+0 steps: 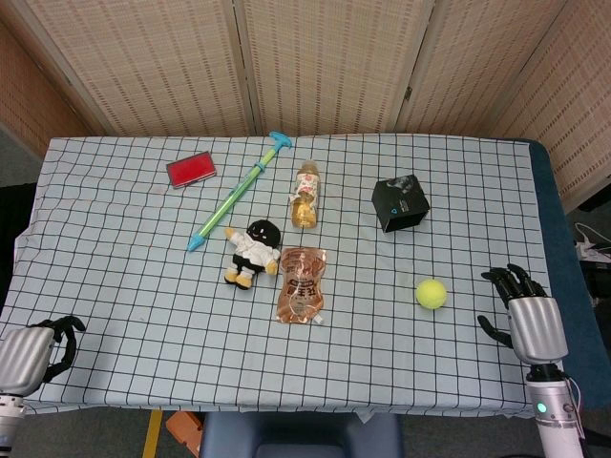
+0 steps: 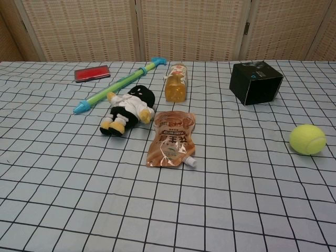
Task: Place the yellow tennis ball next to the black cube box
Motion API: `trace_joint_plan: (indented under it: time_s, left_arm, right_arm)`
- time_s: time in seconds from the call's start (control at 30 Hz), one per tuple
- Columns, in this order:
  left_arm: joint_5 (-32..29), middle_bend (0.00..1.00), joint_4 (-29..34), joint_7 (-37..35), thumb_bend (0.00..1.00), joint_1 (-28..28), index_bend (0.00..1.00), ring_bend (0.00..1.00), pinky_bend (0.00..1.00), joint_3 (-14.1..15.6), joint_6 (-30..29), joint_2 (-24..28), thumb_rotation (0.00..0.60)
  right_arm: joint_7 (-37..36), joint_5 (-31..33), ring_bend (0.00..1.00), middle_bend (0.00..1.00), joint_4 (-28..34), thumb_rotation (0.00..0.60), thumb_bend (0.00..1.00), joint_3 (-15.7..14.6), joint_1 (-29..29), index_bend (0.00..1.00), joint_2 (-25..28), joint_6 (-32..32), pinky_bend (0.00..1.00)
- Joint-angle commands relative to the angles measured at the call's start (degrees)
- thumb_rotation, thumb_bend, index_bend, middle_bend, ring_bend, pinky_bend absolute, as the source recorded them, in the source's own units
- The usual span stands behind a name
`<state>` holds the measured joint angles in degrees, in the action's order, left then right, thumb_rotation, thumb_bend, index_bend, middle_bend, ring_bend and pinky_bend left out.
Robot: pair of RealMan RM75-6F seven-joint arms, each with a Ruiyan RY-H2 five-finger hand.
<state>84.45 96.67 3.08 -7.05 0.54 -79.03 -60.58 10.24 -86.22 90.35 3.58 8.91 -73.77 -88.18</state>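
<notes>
One tennis ball (image 1: pixel 431 293) lies near our open, empty right hand (image 1: pixel 520 305), apart from the black box (image 1: pixel 400 203); light and fuzzy, it should be cupped around its middle.

checked tablecloth (image 1: pixel 115 286) over table

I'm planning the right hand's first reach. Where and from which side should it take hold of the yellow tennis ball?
Grip the yellow tennis ball around its middle, coming from above and from its right, where the right hand waits, holding nothing. The ball is round, so any opposing sides serve, and it sits alone on the cloth, apart from the black cube box.
</notes>
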Motion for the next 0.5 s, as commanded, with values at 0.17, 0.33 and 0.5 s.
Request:
trace_joint_plan:
  time_s: [0.17, 0.33, 0.5]
  left_arm:
    - [0.9, 0.45, 0.1, 0.0, 0.58, 0.6, 0.44, 0.45, 0.59, 0.1, -1.2, -0.1, 0.6]
    - [0.8, 0.45, 0.0, 0.3, 0.58, 0.6, 0.44, 0.45, 0.59, 0.0, -1.1, -0.2, 0.6]
    - [1.2, 0.45, 0.5, 0.8, 0.58, 0.8, 0.44, 0.46, 0.59, 0.1, -1.6, 0.0, 0.6]
  right_arm:
    - [-0.7, -1.0, 0.15, 0.27, 0.5, 0.6, 0.1, -0.5, -0.3, 0.27, 0.7, 0.5, 0.36]
    - [-2.4, -3.1, 0.15, 0.27, -0.5, 0.6, 0.1, -0.5, -0.6, 0.26, 0.5, -0.8, 0.36]
    - [-3.7, -4.5, 0.15, 0.26, -1.5, 0.6, 0.1, -1.0, -0.7, 0.25, 0.4, -1.0, 0.38]
